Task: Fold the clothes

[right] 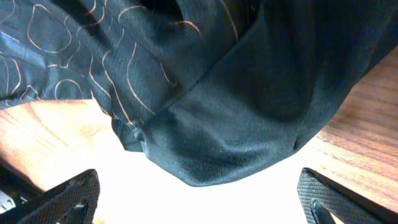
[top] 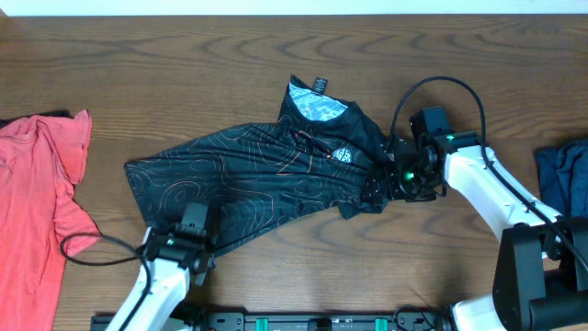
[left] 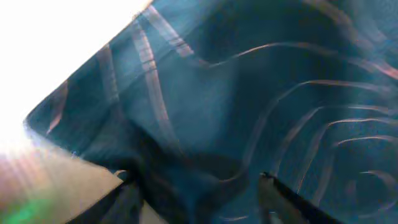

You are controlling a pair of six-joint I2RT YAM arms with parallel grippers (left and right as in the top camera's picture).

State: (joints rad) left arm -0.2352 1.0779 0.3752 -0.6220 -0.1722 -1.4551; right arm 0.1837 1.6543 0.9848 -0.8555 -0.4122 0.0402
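Observation:
The clothes, a black jersey with thin orange contour lines, lie crumpled across the middle of the wooden table, with the pale inner collar at the top. My left gripper is at the jersey's lower left hem. In the left wrist view its fingers stand apart, with a raised fold of the cloth between them. My right gripper is at the right sleeve. In the right wrist view the right gripper is wide open, with the sleeve's rounded end just ahead of the fingertips.
A salmon-red garment lies at the table's left edge. A dark blue garment lies at the right edge. A black cable runs from the left arm across the table's front left.

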